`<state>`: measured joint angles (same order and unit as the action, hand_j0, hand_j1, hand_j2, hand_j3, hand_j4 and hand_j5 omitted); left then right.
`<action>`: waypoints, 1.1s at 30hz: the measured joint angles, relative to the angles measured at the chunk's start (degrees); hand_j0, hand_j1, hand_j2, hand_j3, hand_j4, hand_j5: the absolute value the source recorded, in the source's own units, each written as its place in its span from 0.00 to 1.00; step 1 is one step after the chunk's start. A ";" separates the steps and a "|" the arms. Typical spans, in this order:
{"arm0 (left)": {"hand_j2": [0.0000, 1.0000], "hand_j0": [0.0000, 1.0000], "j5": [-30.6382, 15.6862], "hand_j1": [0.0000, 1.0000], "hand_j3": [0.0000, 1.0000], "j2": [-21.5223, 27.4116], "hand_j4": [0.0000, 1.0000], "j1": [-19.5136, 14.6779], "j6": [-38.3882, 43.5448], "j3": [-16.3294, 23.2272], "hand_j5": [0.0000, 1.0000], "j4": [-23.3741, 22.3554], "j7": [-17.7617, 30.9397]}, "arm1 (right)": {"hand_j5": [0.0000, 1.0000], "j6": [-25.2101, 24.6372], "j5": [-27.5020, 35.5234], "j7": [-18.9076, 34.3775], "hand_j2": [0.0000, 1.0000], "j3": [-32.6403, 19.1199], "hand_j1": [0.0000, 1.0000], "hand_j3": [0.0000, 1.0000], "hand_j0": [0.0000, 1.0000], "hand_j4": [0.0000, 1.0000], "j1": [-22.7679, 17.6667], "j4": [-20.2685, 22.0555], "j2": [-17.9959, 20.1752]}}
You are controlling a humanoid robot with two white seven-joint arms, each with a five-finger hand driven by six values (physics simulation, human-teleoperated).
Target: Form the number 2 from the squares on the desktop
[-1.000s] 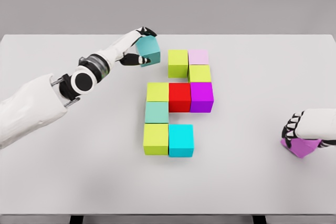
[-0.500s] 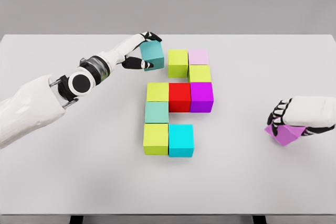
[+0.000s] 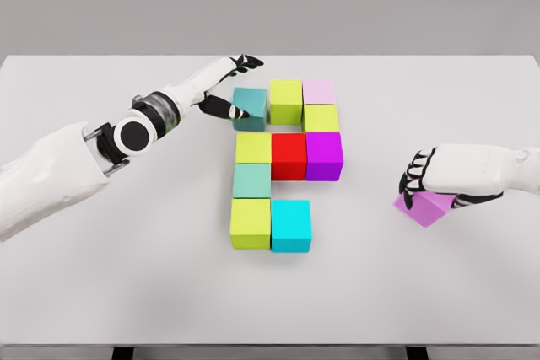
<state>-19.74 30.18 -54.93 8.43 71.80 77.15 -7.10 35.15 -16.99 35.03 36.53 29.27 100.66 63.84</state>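
Cubes form most of a digit 2 at the middle of the white table (image 3: 101,292): a teal cube (image 3: 251,104), yellow-green cube (image 3: 286,100) and pale pink cube (image 3: 319,92) along the top, more below down to a cyan cube (image 3: 291,225). The left hand (image 3: 221,86) has its fingers spread around the teal cube, thumb touching its near face. The right hand (image 3: 426,176) grips a tilted violet cube (image 3: 424,206), well apart to the right.
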 measured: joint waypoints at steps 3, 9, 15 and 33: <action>0.92 0.92 -0.02 0.92 0.92 -0.02 0.92 0.00 0.00 0.00 0.92 0.00 0.00 | 0.56 0.00 0.00 0.00 0.56 0.15 0.56 0.56 0.56 0.56 0.53 0.07 -1.36; 0.92 0.92 -0.07 0.92 0.92 -0.20 0.92 0.09 0.01 -0.04 0.92 -0.74 -0.08 | 0.57 -0.01 0.06 -0.01 0.57 3.36 0.57 0.57 0.57 0.57 5.10 0.13 -4.15; 0.92 0.92 -0.07 0.92 0.92 -1.50 0.92 0.35 0.15 -0.04 0.92 -2.57 -0.09 | 0.57 0.00 0.03 -0.01 0.57 8.78 0.57 0.57 0.57 0.57 8.44 0.20 -6.52; 0.92 0.92 -0.48 0.92 0.92 -5.44 0.92 0.35 0.61 -0.09 0.92 -8.01 -0.17 | 0.58 0.00 0.84 -0.01 0.58 14.27 0.58 0.58 0.58 0.58 11.16 0.32 -10.19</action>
<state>-20.22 24.74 -54.58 9.05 71.72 69.13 -7.28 35.15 -16.15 35.02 50.80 40.43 100.98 53.65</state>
